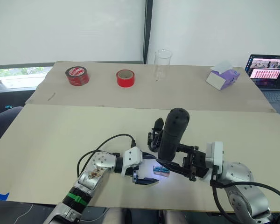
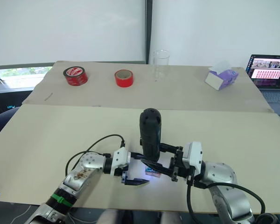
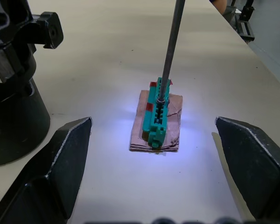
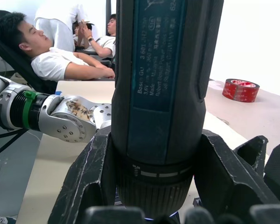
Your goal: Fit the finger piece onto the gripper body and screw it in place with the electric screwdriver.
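Beige tabletop point(image 1: 60, 140) carries a small green block point(image 3: 157, 112), where the right gripper point(image 1: 192, 163), clamped around the electric screwdriver point(image 1: 171, 133), rests its bit, the left gripper point(image 3: 154, 158) spread wide around it, the gripper body point(image 1: 155, 131) seemingly just behind.

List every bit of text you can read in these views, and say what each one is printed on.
"3.6V": on the blue label of the electric screwdriver held in the right pincer; the label's other lines are only partly readable, with "Bosch GO" and "Robert Bosch" among them.
Red tape roll: white print, unreadable.
Laptop screen: too small to read.
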You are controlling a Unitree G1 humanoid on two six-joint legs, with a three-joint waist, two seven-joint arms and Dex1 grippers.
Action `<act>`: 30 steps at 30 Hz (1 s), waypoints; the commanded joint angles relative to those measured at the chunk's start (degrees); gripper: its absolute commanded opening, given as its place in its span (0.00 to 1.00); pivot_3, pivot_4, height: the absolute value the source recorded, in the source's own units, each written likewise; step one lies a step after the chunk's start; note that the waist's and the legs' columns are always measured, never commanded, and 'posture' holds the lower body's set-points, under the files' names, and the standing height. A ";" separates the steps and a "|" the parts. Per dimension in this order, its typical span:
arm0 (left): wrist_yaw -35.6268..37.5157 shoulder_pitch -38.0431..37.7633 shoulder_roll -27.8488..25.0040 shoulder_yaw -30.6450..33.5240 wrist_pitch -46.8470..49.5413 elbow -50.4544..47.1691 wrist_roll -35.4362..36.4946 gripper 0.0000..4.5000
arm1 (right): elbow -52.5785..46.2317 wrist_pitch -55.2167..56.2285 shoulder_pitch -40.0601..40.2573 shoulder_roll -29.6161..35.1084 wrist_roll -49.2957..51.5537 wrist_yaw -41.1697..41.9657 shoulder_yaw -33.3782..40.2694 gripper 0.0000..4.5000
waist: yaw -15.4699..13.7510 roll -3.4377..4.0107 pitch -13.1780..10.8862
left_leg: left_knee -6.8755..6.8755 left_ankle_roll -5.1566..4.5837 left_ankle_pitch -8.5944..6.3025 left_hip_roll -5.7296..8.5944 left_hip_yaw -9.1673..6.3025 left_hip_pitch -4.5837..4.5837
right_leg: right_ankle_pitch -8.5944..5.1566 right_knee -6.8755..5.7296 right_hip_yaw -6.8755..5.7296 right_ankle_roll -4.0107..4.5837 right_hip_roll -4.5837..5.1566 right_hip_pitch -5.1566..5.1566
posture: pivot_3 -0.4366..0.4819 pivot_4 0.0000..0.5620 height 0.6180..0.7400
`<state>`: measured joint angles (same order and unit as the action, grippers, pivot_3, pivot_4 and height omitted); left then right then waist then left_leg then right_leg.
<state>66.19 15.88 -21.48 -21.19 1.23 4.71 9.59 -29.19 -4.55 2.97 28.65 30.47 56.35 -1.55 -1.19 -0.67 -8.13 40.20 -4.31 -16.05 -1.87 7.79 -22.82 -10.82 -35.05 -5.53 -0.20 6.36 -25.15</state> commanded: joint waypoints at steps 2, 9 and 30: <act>1.30 -0.62 -1.37 1.69 -0.02 -1.74 2.59 0.99 | -3.15 -0.04 -1.29 0.35 2.99 -0.93 1.85 0.42 | 0.22 0.00 0.00 | 0.00 0.01 0.00 -0.01 0.00 0.00 | 0.00 -0.01 0.00 0.01 -0.01 -0.01 | 0.48 0.27 1.00; 2.52 -1.53 -2.01 3.71 -0.20 -4.58 6.38 0.99 | -5.40 -2.34 -2.48 0.99 5.62 -3.09 2.91 0.42 | 0.35 0.00 0.00 | 0.00 0.01 0.00 -0.01 0.00 -0.02 | 0.04 0.00 0.00 0.08 -0.01 -0.03 | 0.48 0.27 1.00; 3.82 -3.99 -7.72 16.15 7.02 -14.26 22.10 0.99 | -11.52 -10.84 -8.72 7.72 16.08 -9.33 11.66 0.42 | 0.33 0.00 -0.01 | -0.01 0.02 0.00 0.00 0.00 -0.03 | 0.01 0.02 0.02 0.02 -0.02 -0.02 | 0.48 0.27 1.00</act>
<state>70.66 11.01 -28.94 -6.77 7.53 -8.35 29.84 -37.72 -15.52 -4.02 35.73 44.14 47.87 7.65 -0.86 -0.67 -8.14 40.19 -4.29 -16.04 -1.86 7.80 -22.84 -10.81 -35.03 -5.51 -0.18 6.35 -25.16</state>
